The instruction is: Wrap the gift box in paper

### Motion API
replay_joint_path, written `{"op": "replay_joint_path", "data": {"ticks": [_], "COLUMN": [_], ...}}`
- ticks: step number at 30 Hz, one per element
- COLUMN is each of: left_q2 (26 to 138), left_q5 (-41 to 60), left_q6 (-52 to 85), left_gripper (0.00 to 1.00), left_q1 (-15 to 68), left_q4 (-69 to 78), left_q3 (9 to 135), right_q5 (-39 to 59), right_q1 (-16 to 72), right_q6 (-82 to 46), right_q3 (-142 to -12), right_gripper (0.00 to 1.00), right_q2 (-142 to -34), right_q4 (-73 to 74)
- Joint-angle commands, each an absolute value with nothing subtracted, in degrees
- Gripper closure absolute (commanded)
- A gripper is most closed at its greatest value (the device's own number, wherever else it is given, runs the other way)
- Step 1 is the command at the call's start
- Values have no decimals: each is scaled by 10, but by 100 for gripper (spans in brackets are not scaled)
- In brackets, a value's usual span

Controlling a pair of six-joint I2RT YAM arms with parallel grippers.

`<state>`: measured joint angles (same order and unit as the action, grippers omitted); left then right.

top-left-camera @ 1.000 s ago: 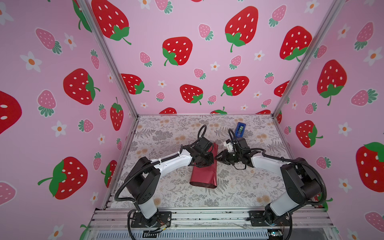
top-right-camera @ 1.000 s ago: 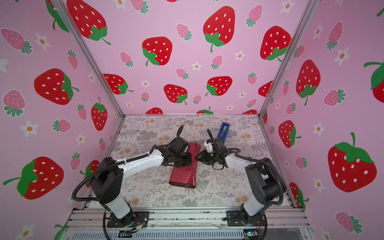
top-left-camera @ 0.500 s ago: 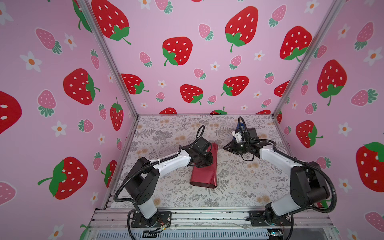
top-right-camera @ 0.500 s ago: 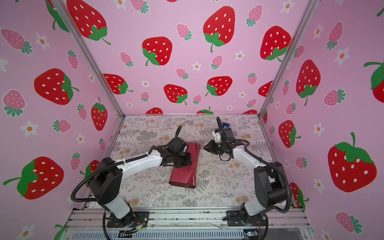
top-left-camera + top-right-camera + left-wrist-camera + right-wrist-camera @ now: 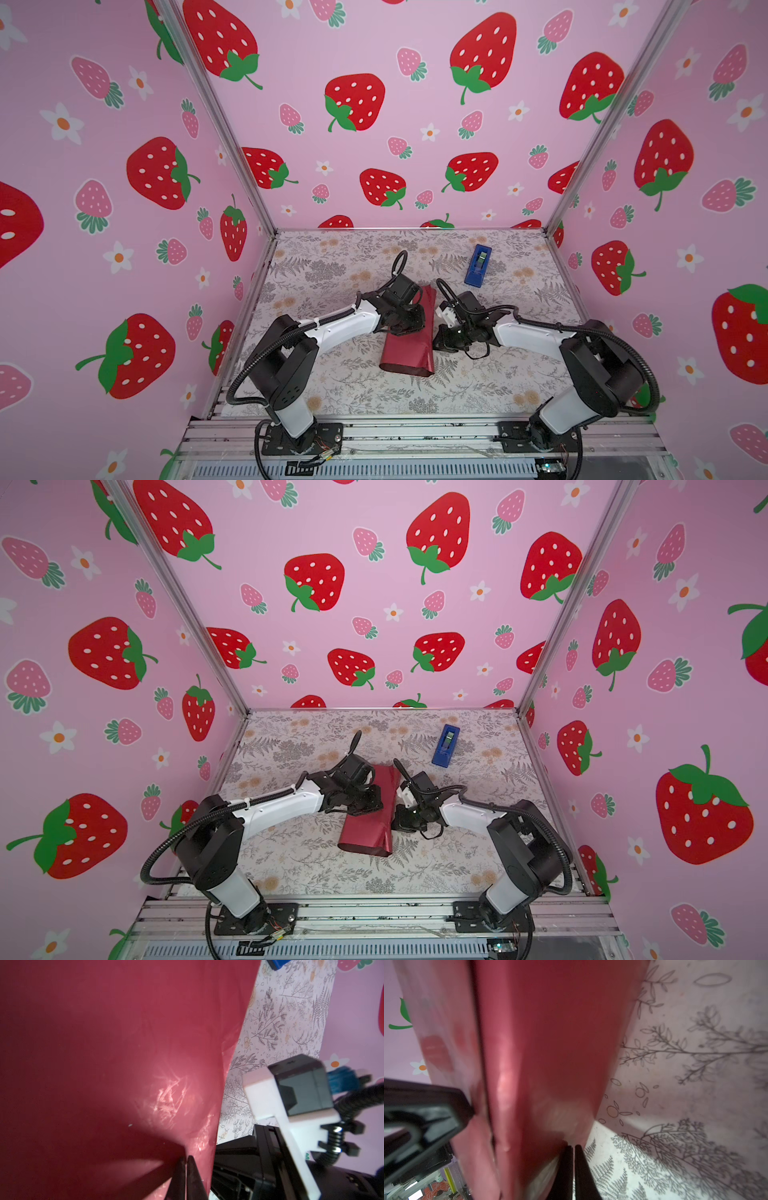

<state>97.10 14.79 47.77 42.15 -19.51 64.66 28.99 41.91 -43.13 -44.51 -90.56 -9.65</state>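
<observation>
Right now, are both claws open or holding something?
Left gripper: closed, tips on the shiny maroon wrapping paper.
Right gripper: closed at its edge; grip unclear.

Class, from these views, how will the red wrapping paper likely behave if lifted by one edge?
Probably floppy: the paper lies in a soft rounded fold. Likely creases easily: white crinkle marks show. Its sheen suggests it may slip.
</observation>
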Motion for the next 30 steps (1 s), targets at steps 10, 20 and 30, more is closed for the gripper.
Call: {"op": "replay_joint_path", "data": {"ticks": [10,20,30], "left_q2": [977,978,979], "left_q5": [125,128,128], "left_q6": [462,458,459], "left_gripper": [92,92,92], "left_q1": [408,402,401], "left_q4": [-281,-281,-277], "left_q3": [617,617,612], "right_q5": [308,313,337], "right_q1": [473,449,236], "right_q6": [-487,-467,-354], "right_q3": [-470,-463,-489], "right_gripper": [92,91,92], "right_q2": [-935,-906,-844], "right_q4": [-14,-33,-134]}}
